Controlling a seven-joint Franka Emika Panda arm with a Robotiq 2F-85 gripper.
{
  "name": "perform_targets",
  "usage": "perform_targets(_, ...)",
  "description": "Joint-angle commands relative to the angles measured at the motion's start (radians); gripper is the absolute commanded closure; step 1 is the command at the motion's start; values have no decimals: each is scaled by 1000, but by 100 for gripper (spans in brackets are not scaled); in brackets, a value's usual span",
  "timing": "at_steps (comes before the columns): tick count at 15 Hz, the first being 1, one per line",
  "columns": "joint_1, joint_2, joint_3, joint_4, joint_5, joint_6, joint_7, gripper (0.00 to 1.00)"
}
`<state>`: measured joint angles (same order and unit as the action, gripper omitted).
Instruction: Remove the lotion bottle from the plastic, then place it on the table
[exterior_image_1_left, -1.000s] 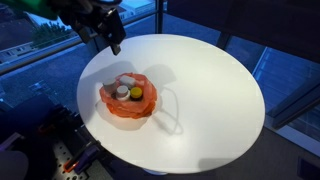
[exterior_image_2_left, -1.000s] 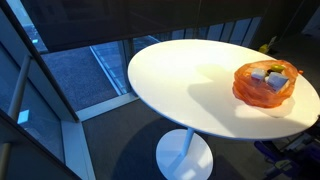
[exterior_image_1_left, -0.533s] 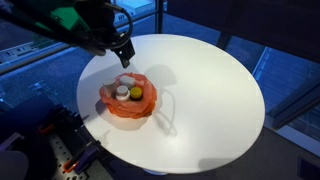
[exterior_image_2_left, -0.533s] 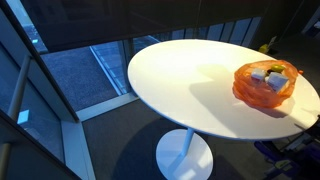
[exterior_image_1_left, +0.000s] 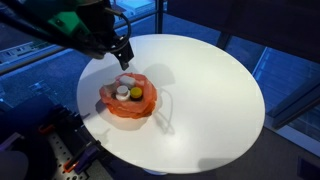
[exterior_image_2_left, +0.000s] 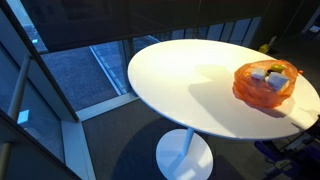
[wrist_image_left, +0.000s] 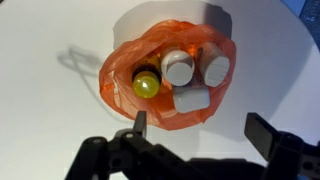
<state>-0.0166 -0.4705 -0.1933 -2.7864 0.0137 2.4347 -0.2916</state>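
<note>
Arm (exterior_image_1_left: 82, 32) dark, green patch — tool (wrist_image_left: 200, 128) black, blocky.

We are seeing the end effector (wrist_image_left: 200, 128) hanging above the plastic (wrist_image_left: 170, 75), fingers spread wide, with nothing standing between them and its wavy rim. Inside, the small items are crowding together and touching. The yellow-topped container (wrist_image_left: 146, 84) is pressing against the crinkly wall beside the white-topped container (wrist_image_left: 179, 68), so hardly any gap is showing for a finger. Around the plastic, the surface (exterior_image_1_left: 200, 90) is lying bare, leaving open passage on every side.
</note>
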Motion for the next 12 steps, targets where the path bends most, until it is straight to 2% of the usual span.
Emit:
perform_targets(1,9,17,19,18,17,-45,0,0)
perform_targets(5,9,35,37,20,10,-72,3,0)
perform_targets(12,15,99,42,2,29,-32,-1,0)
